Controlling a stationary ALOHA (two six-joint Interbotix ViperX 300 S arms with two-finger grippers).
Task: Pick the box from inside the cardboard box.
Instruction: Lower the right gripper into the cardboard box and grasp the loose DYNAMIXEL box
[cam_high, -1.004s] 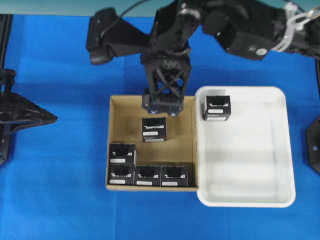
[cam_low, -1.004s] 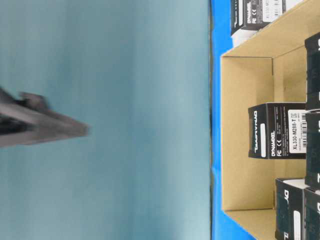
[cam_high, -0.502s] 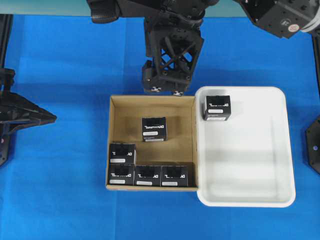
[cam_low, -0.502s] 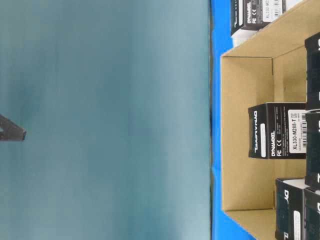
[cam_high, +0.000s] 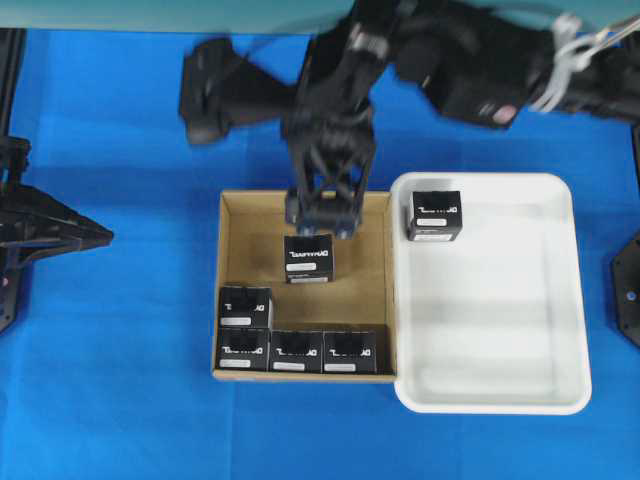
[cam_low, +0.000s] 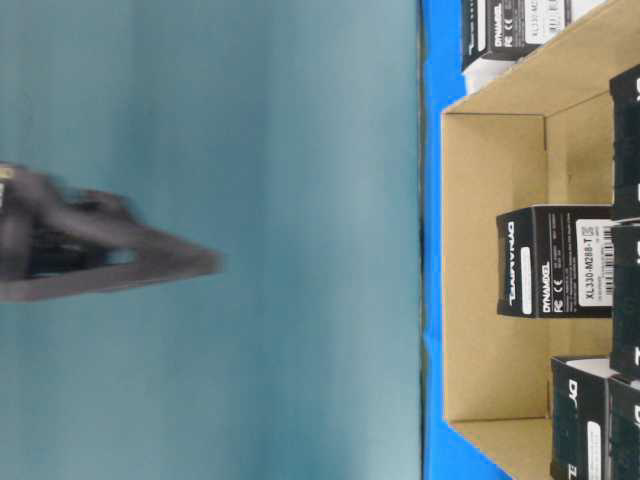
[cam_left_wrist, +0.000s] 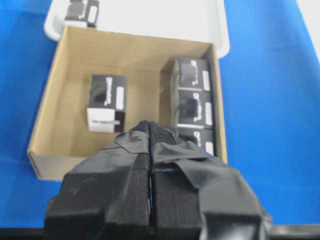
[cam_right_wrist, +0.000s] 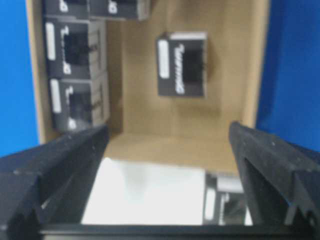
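The brown cardboard box lies mid-table and holds several small black boxes. One box stands alone near its far wall, and the others line the near-left corner. Hovering over the far wall, just behind the lone box, is my right gripper, blurred. In the right wrist view that gripper is open, its fingers wide apart and empty, with the lone box ahead. My left gripper is shut on nothing, back from the carton at the table's left.
A white plastic tray sits against the carton's right side with one black box in its far-left corner. Blue cloth covers the table. In the table-level view a blurred dark gripper hangs off from the carton.
My right gripper rose and drew back beyond the carton, then came down again over its far wall near the lone box. The left arm and every box stayed put.
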